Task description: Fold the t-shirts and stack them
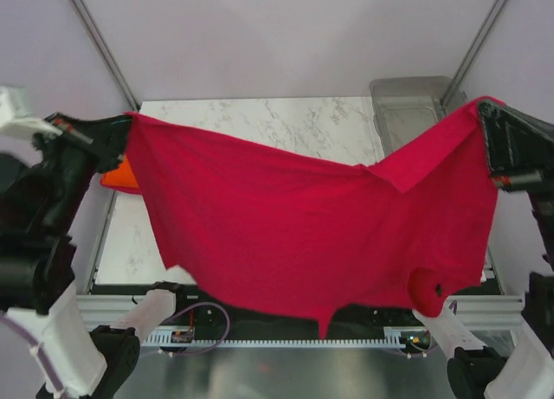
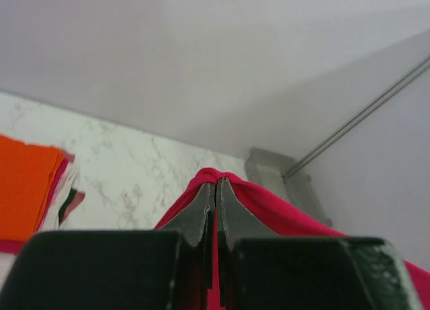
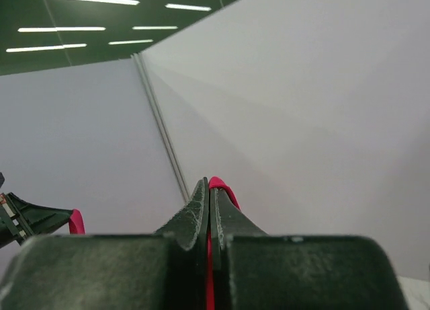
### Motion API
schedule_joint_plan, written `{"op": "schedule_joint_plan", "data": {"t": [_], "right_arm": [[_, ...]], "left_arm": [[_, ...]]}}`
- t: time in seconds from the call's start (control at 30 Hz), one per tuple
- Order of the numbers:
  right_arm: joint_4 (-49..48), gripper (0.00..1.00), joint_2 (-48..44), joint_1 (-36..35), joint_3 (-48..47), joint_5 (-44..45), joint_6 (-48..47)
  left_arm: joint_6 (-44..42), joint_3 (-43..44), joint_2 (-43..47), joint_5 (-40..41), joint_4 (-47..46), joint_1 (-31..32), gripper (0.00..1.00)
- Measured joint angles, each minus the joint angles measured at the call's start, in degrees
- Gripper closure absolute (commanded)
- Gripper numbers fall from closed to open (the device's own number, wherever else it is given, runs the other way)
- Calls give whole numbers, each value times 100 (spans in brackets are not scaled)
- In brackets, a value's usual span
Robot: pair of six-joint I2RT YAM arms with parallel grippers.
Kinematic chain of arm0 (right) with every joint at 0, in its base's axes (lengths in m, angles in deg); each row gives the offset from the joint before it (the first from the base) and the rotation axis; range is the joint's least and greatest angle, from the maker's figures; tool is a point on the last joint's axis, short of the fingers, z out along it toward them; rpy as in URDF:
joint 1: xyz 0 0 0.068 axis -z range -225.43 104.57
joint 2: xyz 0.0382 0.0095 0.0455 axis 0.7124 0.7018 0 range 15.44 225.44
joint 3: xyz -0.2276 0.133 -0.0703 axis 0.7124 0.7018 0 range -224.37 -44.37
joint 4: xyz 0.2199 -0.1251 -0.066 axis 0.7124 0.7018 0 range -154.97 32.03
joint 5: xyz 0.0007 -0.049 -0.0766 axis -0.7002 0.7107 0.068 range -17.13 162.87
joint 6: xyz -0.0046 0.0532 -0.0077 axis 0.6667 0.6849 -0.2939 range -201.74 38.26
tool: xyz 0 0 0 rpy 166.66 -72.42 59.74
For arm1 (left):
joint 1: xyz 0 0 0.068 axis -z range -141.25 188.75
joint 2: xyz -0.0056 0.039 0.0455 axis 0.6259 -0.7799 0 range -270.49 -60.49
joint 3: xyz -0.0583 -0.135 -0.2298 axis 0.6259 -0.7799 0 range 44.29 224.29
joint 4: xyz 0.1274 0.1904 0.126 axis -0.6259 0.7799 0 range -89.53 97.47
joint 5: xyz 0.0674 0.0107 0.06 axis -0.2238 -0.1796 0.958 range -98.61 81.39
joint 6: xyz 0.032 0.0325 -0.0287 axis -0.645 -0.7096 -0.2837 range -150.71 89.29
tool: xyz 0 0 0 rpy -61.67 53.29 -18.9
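A crimson red t-shirt (image 1: 303, 226) hangs spread in the air between both arms, sagging in the middle over the marble table (image 1: 286, 126). My left gripper (image 1: 125, 131) is shut on its left corner, the red cloth (image 2: 269, 206) bunched past the tips of that gripper (image 2: 216, 183). My right gripper (image 1: 485, 113) is shut on the right corner, a sliver of red cloth (image 3: 222, 186) showing at its tips (image 3: 209, 183). A folded bright orange t-shirt (image 2: 23, 185) lies on a stack at the table's left, with pink, white and dark red edges (image 2: 67, 196) under it; only a corner of the orange t-shirt (image 1: 121, 174) shows from above.
A clear grey plastic bin (image 1: 415, 105) stands at the back right of the table, also seen as the bin (image 2: 269, 169) beyond the left fingers. Metal frame posts (image 1: 99, 44) rise at both back corners. The hanging shirt hides most of the table's front.
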Motion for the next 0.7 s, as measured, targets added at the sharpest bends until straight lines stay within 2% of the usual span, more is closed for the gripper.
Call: {"op": "schedule_joint_plan", "data": {"t": [0.13, 0.33, 0.4, 0.47, 0.57, 0.63, 0.7], "right_arm": [[-61, 100, 772, 0, 542, 83, 2], [-66, 100, 3259, 4, 667, -125, 50], [308, 100, 4201, 35, 74, -319, 68], [549, 100, 5110, 114, -898, -579, 153], [619, 100, 5949, 323, -2197, -988, 446], [271, 100, 6271, 551, -2914, -1362, 866], [-267, 100, 6312, 793, -3121, -1700, 1279]], "left_arm": [[0, -800, -835, 48, -83, 0, 98], [2, -1078, -2964, -249, -192, 0, 98], [0, -535, -3659, -409, -35, -50, 98], [9, 463, -4328, -702, 17, -162, 98], [155, 1954, -5066, -1351, -247, -535, 98], [365, 2334, -5204, -1781, -590, -855, 98], [595, 2435, -5213, -2293, -1012, -1193, 98]]}}
